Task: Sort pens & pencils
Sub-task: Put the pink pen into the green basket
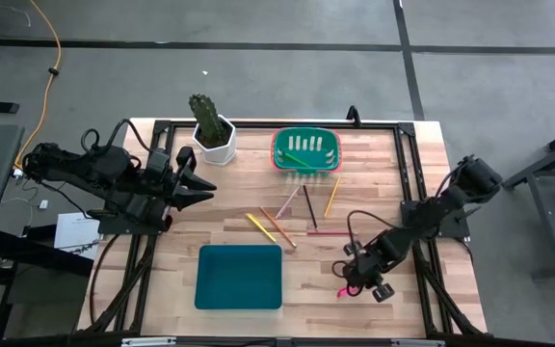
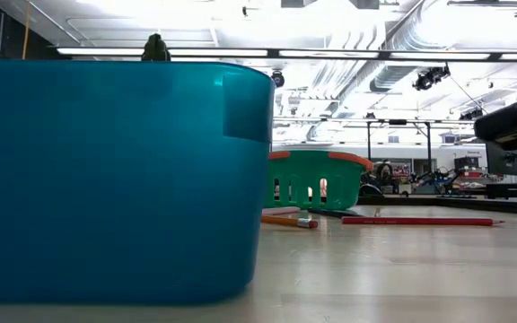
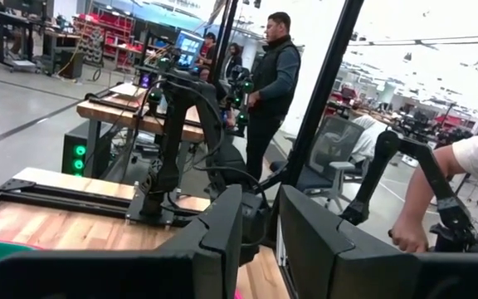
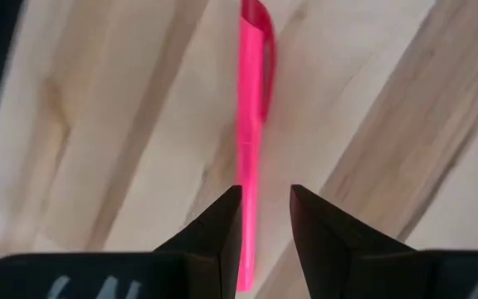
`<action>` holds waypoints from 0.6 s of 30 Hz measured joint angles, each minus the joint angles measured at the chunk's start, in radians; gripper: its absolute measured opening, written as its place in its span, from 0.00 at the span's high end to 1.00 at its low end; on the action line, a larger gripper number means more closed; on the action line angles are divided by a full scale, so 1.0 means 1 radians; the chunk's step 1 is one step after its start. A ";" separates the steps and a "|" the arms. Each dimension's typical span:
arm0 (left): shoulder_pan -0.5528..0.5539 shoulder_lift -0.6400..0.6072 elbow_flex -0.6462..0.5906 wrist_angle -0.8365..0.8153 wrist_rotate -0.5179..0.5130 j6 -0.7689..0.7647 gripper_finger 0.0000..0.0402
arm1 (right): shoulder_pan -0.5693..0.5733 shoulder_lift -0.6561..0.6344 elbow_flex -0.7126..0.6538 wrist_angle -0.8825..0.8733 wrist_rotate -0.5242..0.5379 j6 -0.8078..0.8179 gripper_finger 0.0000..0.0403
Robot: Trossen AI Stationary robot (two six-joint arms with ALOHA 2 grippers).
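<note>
Right gripper [image 4: 264, 208]: jaws narrow, straddling the pink pen [image 4: 251, 100], right of the bin [image 1: 239, 277].
Left gripper [image 3: 260, 232]: jaws narrowly apart, empty, left of the bin.
Pen: bright pink, flat on the table [image 1: 374, 154].

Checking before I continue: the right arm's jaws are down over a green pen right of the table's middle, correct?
Not quite: the pen is bright pink, not green, as the right wrist view shows. The right gripper is indeed low over it right of the table's middle, one jaw on each side.

Grey concrete floor [image 1: 258, 24] crossed by dark lines; bright ceiling strip lights [image 2: 196, 52], exposed ducts [image 2: 366, 54]; cluttered workbenches [image 3: 139, 112], office chair [image 3: 334, 154], people standing beyond.
</note>
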 joint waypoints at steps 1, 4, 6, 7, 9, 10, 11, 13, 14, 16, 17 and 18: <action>0.000 0.000 0.000 0.000 0.001 -0.001 0.82 | 0.006 0.004 0.000 -0.001 0.010 0.000 0.77; 0.000 0.000 0.000 -0.001 0.004 -0.007 0.82 | 0.031 0.012 0.000 0.001 0.038 0.016 0.77; 0.000 0.000 0.000 -0.004 0.014 -0.007 0.82 | 0.050 0.012 0.000 0.006 0.059 0.032 0.77; 0.000 0.000 0.000 -0.006 0.019 -0.008 0.82 | 0.061 0.012 0.000 0.004 0.063 0.043 0.77; 0.000 0.000 0.000 -0.009 0.019 -0.007 0.82 | 0.081 0.012 0.000 0.005 0.074 0.067 0.77; 0.000 0.000 0.000 -0.014 0.019 -0.007 0.82 | 0.091 0.012 0.000 0.005 0.080 0.075 0.77; 0.000 0.000 0.000 -0.020 0.019 -0.007 0.82 | 0.099 0.012 0.000 0.005 0.083 0.085 0.77; 0.000 0.000 0.000 -0.034 0.019 -0.007 0.82 | 0.113 0.012 0.001 0.005 0.097 0.101 0.77; 0.000 0.000 0.000 -0.039 0.019 -0.007 0.82 | 0.119 0.012 0.001 0.005 0.101 0.108 0.77; 0.000 0.000 0.000 -0.046 0.019 -0.008 0.82 | 0.128 0.011 0.001 0.005 0.117 0.117 0.77; 0.000 0.000 0.000 -0.048 0.019 -0.008 0.82 | 0.131 0.011 0.001 0.005 0.129 0.123 0.77; 0.000 0.000 0.000 -0.048 0.019 -0.008 0.82 | 0.132 0.011 0.001 0.005 0.136 0.125 0.77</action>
